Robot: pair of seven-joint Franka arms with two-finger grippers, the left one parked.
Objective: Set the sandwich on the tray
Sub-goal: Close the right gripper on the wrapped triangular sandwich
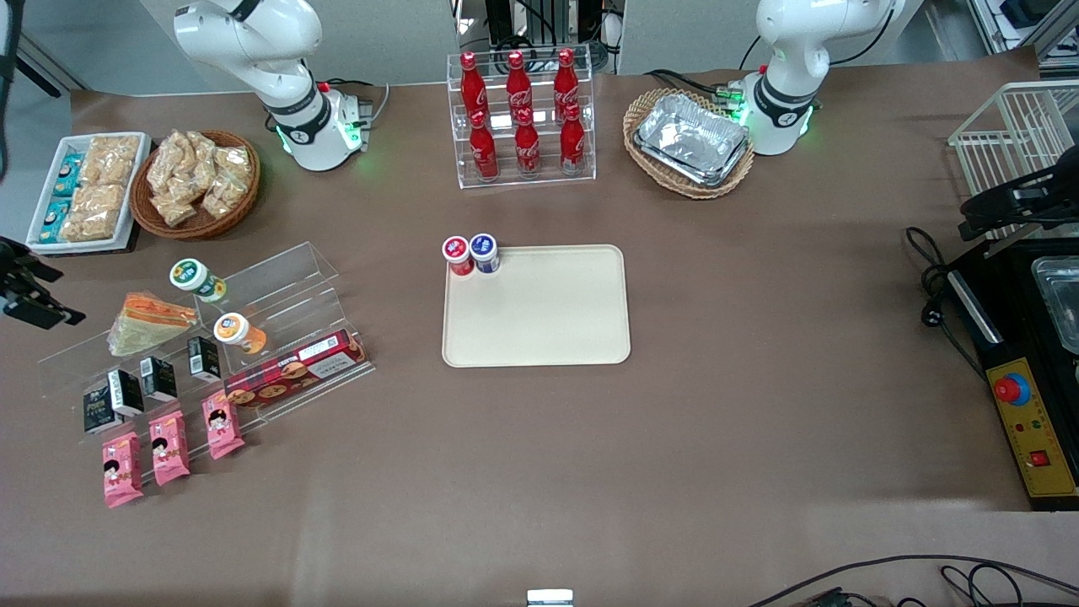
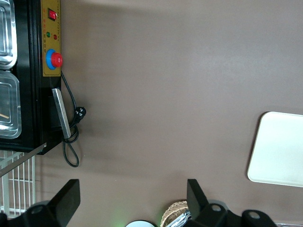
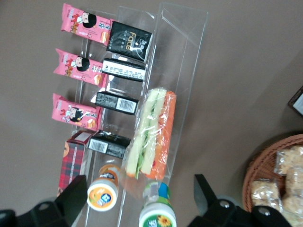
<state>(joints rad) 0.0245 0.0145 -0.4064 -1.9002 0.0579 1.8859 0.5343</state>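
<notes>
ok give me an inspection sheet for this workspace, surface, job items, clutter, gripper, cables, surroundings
Surface: brown table, no spills seen.
Job's things: sandwich lying on the clear stepped display rack toward the working arm's end; tray at the table's middle, with two small cups on one corner.
Clutter: pink snack packets, black cartons, biscuit box, cola bottles, snack basket, foil trays.
Gripper: right gripper open, above the rack, over the sandwich.
Cables: black cord beside the control box; more at the table edge nearest the front camera.
Surroundings: white wire basket.
</notes>
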